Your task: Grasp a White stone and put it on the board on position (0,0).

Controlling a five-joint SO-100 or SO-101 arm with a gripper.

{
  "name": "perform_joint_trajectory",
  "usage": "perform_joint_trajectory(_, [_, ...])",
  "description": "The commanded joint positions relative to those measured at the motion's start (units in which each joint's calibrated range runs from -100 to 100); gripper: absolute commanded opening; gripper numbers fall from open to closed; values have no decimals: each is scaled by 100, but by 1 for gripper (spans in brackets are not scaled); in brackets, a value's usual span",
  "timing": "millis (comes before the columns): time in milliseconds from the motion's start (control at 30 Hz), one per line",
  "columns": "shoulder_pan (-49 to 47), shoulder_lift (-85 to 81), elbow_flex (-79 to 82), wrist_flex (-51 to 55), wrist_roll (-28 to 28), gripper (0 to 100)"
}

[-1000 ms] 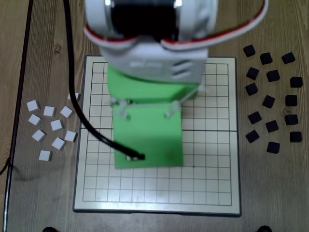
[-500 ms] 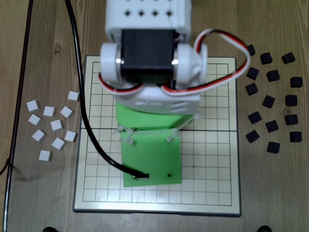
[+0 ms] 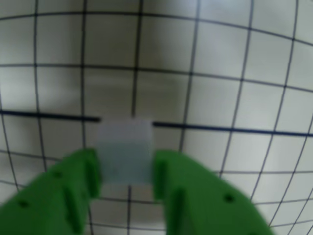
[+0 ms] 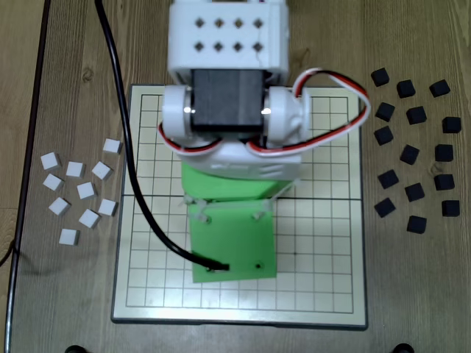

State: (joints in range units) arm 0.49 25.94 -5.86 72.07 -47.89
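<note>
While gripper (image 3: 127, 174) pinches it, White stone (image 3: 125, 149): pale, square, blurry.

White and green robot arm with black and red-white cables.

In the fixed view, the arm (image 4: 228, 110) has a white casing with two rows of round holes, a black motor block between rounded white joints, a green plate with small screws, and a black cable. In the wrist view, the gripper (image 3: 127, 174) has bright green fingers with small holes.
</note>
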Motion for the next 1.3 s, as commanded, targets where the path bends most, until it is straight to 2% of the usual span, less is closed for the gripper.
perform_joint_trajectory(0, [-17,-334,-4,-134,-29,6])
perform_joint_trajectory(1267, [-35,-402,605,-630,-83,6])
